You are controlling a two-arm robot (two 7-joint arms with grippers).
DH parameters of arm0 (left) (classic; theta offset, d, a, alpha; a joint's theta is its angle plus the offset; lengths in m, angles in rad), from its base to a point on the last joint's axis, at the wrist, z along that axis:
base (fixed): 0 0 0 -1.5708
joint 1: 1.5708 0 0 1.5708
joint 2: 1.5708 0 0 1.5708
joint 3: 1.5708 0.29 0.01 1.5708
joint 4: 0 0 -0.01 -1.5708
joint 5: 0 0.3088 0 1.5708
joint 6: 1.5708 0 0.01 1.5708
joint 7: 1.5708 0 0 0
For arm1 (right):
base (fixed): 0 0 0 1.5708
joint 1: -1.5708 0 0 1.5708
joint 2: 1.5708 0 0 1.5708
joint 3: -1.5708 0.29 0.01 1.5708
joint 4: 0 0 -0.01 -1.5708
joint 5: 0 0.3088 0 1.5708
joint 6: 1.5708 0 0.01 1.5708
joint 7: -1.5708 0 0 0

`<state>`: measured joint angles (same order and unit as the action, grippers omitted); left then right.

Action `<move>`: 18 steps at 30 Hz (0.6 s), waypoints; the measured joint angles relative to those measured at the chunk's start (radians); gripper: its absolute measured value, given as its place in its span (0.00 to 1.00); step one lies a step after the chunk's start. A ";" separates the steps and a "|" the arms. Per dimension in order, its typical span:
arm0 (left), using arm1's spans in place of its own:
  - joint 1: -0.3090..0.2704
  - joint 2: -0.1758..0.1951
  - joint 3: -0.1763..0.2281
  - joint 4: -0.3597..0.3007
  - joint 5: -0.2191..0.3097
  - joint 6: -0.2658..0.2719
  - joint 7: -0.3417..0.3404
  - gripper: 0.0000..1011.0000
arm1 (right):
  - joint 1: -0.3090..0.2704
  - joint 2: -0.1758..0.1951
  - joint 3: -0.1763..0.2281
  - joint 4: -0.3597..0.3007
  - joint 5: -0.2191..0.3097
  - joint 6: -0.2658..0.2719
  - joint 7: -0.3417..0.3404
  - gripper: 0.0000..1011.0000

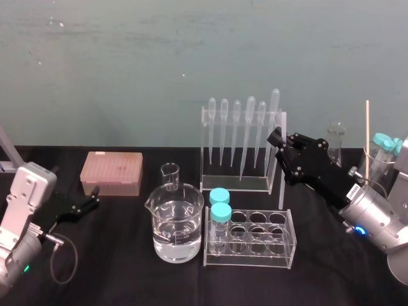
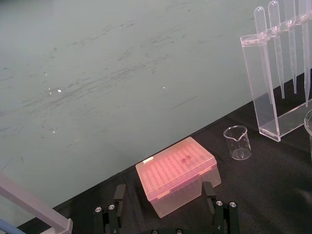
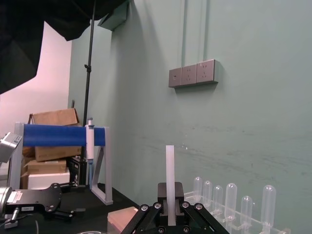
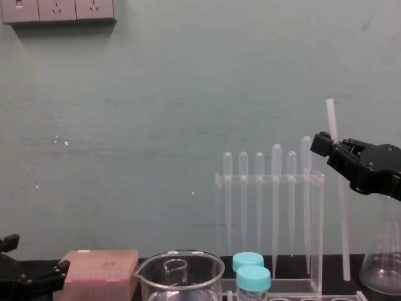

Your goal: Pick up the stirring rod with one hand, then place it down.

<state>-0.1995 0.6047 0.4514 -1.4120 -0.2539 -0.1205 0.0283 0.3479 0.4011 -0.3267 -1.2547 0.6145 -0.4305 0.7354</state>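
Note:
The stirring rod is a thin translucent-white stick held nearly upright just right of the pipette rack. My right gripper is shut on its upper part. In the chest view the stirring rod leans slightly, with my right gripper pinching it near the top. Its lower end hangs close to the black table; I cannot tell whether it touches. In the right wrist view the stirring rod rises from between the fingers. My left gripper rests open at the table's left, its fingers spread before the pink box.
A large beaker of water and a small beaker stand centre-left. A clear tube rack with two teal-capped vials sits in front. The pink box lies at the left. Flasks and a tan stick stand far right.

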 joint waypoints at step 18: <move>0.000 0.000 0.000 0.000 0.000 0.000 0.000 0.99 | 0.000 0.000 0.000 0.000 0.000 -0.001 0.000 0.07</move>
<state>-0.1995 0.6047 0.4514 -1.4120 -0.2539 -0.1205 0.0283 0.3479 0.4011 -0.3267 -1.2547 0.6147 -0.4312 0.7352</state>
